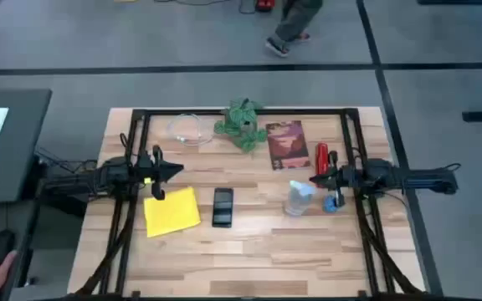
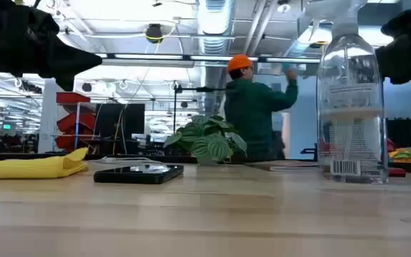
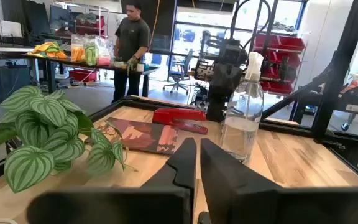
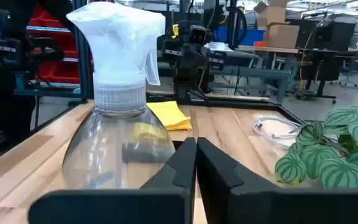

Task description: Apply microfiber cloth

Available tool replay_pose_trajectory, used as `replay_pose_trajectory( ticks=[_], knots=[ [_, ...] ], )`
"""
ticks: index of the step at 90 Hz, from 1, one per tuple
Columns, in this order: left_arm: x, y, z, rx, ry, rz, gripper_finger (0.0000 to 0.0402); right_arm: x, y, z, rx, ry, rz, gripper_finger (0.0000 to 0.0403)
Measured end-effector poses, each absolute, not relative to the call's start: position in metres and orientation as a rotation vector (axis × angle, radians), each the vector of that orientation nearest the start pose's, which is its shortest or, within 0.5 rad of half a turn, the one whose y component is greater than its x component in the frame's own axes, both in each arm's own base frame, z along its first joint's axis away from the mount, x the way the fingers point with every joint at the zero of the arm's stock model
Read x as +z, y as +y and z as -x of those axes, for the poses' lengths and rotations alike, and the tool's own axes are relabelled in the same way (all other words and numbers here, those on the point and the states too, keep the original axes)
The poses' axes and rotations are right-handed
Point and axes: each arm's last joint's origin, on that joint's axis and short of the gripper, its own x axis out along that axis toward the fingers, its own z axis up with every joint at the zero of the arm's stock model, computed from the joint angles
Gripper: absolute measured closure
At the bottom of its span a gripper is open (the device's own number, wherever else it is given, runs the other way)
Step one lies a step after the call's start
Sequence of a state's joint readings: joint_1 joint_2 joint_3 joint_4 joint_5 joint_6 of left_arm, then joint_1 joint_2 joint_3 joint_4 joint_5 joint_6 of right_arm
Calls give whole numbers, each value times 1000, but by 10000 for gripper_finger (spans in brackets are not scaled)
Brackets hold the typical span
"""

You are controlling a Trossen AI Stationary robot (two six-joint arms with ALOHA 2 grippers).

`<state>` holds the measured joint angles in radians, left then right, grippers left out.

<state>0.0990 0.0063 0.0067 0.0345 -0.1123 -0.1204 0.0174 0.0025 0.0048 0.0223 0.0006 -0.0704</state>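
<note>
You have 1 wooden table (image 1: 249, 259) carrying: yellow microfiber cloth (image 1: 171, 211), black smartphone (image 1: 223, 206), clear spray bottle (image 1: 299, 198), dark red booklet (image 1: 285, 144), potted plant (image 1: 242, 124).

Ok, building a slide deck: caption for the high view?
Both arms wait above the table, left gripper by the yellow cloth, right gripper near the spray bottle, phone between.

Soft matt yellow microfiber cloth (image 1: 171, 211), glossy black smartphone (image 1: 223, 206), clear plastic spray bottle (image 2: 352, 107), pale smooth wooden table (image 1: 308, 251).
</note>
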Motion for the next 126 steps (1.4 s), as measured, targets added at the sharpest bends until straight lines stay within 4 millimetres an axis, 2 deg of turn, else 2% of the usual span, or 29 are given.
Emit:
replay_pose_trajectory(
  ticks=[117,126],
  knots=[
    [169,13,-97,209,-47,120,402,167,2,-98,16,-26,70,403],
    [168,13,-97,209,-47,120,402,172,2,-97,14,-71,68,403]
  ],
)
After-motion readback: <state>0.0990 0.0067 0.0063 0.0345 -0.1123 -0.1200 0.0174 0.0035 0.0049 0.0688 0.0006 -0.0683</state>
